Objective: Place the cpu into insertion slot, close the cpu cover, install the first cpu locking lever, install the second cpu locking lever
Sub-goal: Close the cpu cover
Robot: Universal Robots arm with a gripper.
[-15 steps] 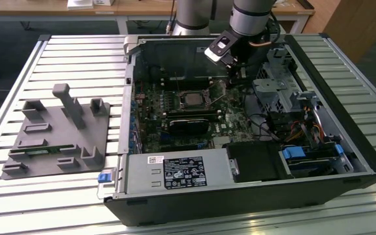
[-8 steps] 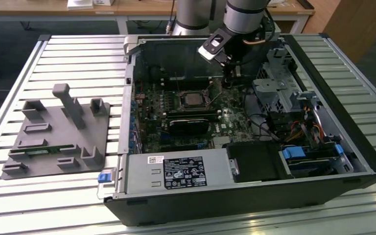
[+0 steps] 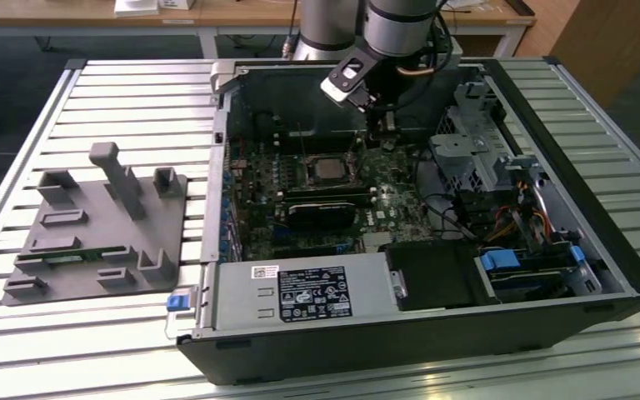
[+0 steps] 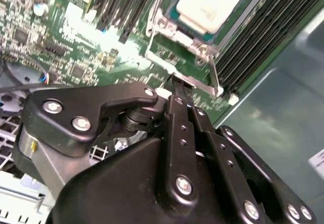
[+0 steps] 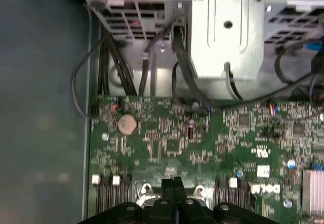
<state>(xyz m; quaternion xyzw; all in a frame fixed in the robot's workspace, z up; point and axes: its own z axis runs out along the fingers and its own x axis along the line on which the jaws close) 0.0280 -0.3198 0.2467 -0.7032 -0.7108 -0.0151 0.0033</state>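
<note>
**Claw closed at the socket's edge, cpu lying in its slot**

The arm is reaching down into the open computer case [image 3: 409,342], which is lying on the slatted counter [image 3: 131,100]. The claw [image 3: 385,140] is hanging low over the green motherboard [image 5: 167,143]. In both wrist views its two black fingers are pressing together, and nothing can be made out between them. The claw's tips [image 4: 175,82] are sitting right at the silvery metal edge of the socket frame; whether they are touching it cannot be told.

Just beyond the claw's tips, the cpu [image 4: 207,4] is lying flat in the insertion slot [image 3: 304,172], its pale metal top facing up. The cpu cover [image 4: 200,49] is showing as a silvery frame around the chip, on the side nearest the claw. Whether the locking levers are latched cannot be told.

On the other side of the claw [image 5: 174,183], a round coin battery [image 5: 127,124] is sitting on the board. Well away from the claw, outside the case, a grey moulded fixture [image 3: 97,233] is resting on the counter.
</note>
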